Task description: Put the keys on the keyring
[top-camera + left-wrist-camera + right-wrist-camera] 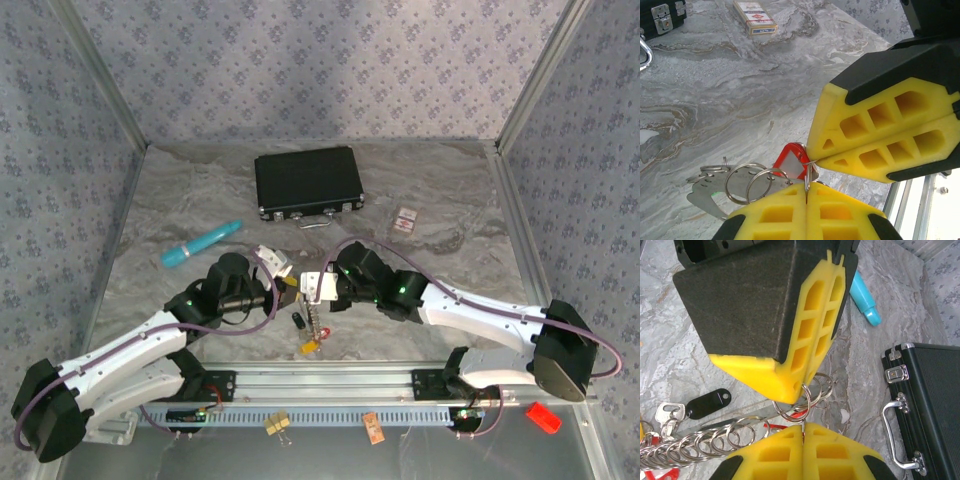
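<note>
My left gripper (806, 189) is clenched on a thin loop of the keyring (816, 389). The red-tagged key (792, 162) sits just beside it, and the right gripper (814, 158) is clenched on the same loop. If the two pull unevenly, I think the loop can slip out and fall.

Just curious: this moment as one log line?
left claw shut on split rings | right claw shut on same | red tag beside them

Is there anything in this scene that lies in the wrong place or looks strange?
Yes. Three small things lie off the marble table, in front of the arm rail: a yellow binder clip, an orange-brown piece and a red piece. They seem dropped there, away from the keys.
</note>
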You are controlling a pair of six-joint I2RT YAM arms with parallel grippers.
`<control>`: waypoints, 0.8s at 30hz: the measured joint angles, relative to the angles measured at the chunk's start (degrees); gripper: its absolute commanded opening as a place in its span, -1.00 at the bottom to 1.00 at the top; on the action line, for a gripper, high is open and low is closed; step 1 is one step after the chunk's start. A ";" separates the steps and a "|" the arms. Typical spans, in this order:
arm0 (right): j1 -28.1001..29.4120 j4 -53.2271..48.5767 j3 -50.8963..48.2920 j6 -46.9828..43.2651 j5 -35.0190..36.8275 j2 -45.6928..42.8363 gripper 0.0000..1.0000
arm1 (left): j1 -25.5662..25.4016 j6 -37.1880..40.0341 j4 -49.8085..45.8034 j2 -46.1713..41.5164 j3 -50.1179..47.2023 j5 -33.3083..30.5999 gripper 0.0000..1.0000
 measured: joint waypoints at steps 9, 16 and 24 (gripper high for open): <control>0.74 -1.77 0.76 -0.55 -1.07 0.00 -1.00 | 0.00 -0.15 0.26 0.20 0.00 -0.22 -1.00; 1.07 -2.73 1.51 -0.63 -1.62 0.33 -1.00 | -0.04 -0.17 0.79 0.20 0.00 -0.02 -1.00; 1.07 -2.89 2.05 -0.31 -1.64 0.33 -1.00 | -0.04 -0.59 2.29 -0.90 -0.24 -0.42 -1.00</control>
